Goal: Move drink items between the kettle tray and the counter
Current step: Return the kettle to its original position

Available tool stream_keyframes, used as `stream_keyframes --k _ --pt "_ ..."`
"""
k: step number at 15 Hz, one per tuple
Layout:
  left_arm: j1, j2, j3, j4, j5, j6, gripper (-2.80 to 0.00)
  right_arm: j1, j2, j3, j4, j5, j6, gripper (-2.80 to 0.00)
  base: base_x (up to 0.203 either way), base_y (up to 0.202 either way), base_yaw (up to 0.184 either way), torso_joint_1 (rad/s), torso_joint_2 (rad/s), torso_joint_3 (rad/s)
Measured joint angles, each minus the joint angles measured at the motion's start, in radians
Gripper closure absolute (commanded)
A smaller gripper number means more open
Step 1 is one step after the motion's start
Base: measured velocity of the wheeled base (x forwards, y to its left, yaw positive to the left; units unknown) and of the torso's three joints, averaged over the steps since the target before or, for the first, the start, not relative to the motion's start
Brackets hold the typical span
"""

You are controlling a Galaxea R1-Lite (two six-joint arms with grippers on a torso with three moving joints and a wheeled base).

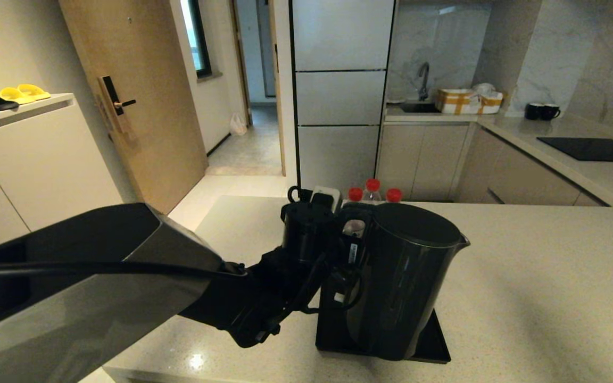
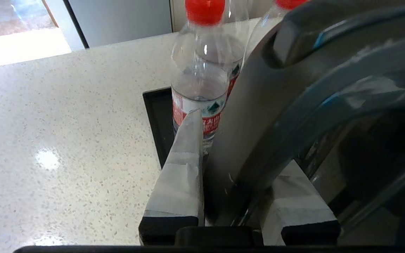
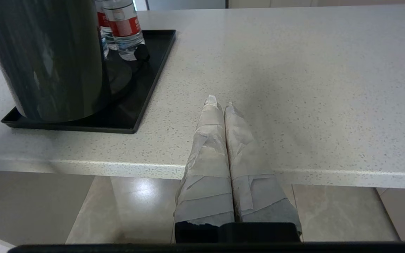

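- On the near left part of the counter (image 1: 524, 276): a kettle tray (image 3: 146, 91), flat, black, rectangular, low-rimmed, with a round base disc (image 3: 118, 75) on it.
- Electric kettle (image 1: 402, 276): tall glossy black cylinder, flat lid, small spout pointing right, loop handle (image 2: 311, 116) on its left. We place it over the tray's near part; whether it rests on the tray or hangs just above, we cannot tell.
- Left gripper (image 2: 237, 196): tape-wrapped fingers clamped on the upper part of the kettle's handle, one either side.
- Right gripper (image 3: 223, 109): parked at the counter's near edge, right of the tray, its taped fingers pressed together and holding nothing.
- Water bottles (image 1: 373, 192): three, clear plastic, red caps, red-and-white labels, standing on the tray's far end just behind the kettle.
- Counter: light beige speckled stone, polished and reflective.
- Risk, as we judge it: the grip sits high on a smooth handle, so the tall body may swing or slip; a tilt toward the far side would knock the bottles.
- Further risk: the base catching the tray's rim on the way out, dragging the tray.
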Motion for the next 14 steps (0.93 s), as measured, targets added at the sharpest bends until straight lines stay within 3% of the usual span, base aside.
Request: stream_keyframes --k 7,14 --pt "-0.009 -0.015 -0.047 0.016 -0.001 0.000 0.00 0.001 0.000 0.000 0.000 0.000 0.000 0.00 0.000 0.000 0.000 0.000 0.00 0.000" --pt "0.017 0.102 -0.190 0.056 0.008 0.004 0.00 0.001 0.000 0.000 0.000 0.000 0.000 0.00 0.000 0.000 0.000 0.000 0.00 0.000"
